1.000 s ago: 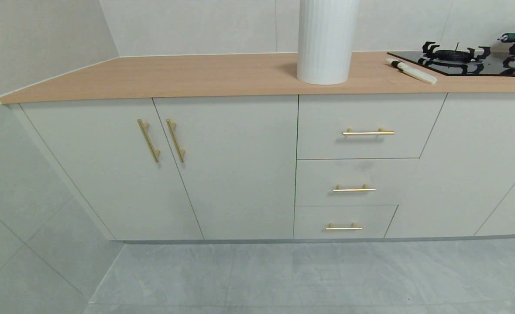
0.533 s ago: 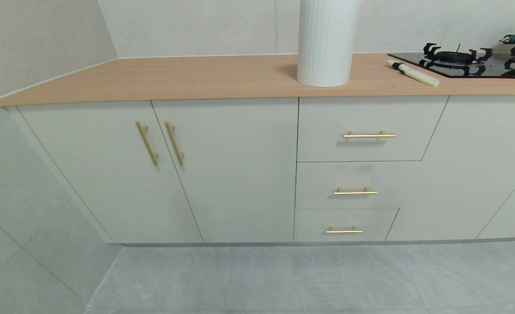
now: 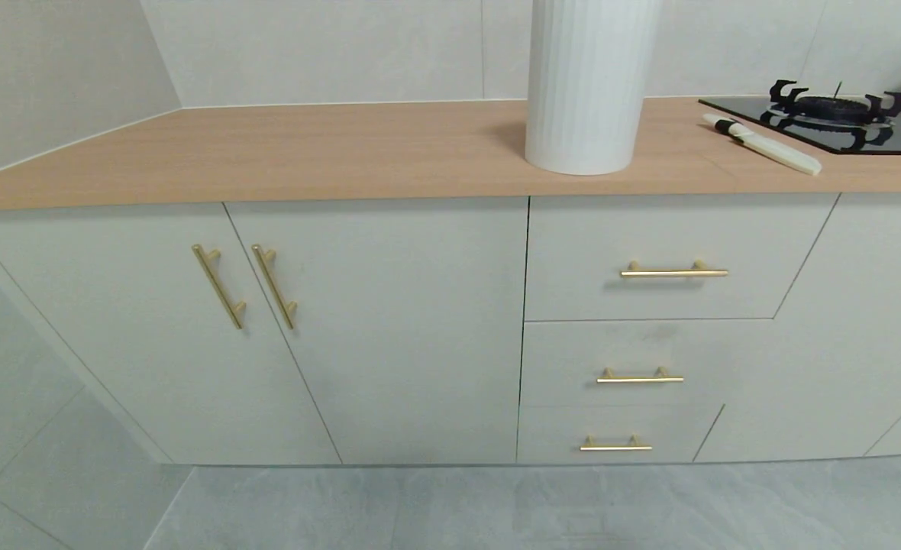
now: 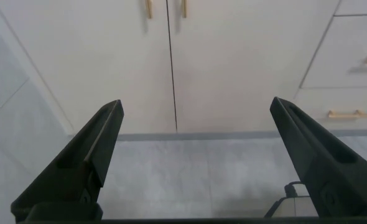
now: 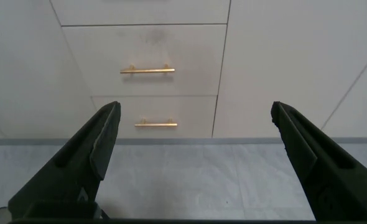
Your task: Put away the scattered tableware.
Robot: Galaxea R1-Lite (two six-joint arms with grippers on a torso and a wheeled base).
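Left pincer point(image 4: 196, 104) and right pincer point(image 5: 195, 107) wide apart, empty, before the cabinet point(image 3: 389, 321); knife point(image 3: 763, 143) on the countertop point(image 3: 305, 153).

I'm looking at a home kitchen. A wooden countertop point(image 3: 305, 153) sits over pale cabinet doors point(image 3: 389, 328) and drawers point(image 3: 649, 229) with brass bar handles point(image 3: 673, 271). There is a black gas hob point(image 3: 832, 122), a white knife point(image 3: 763, 143) beside it, and tiled walls point(image 3: 328, 46).

Left pincer point(image 4: 196, 104) agape — pale cabinet doors point(image 4: 233, 56), grey floor point(image 4: 190, 168) beyond
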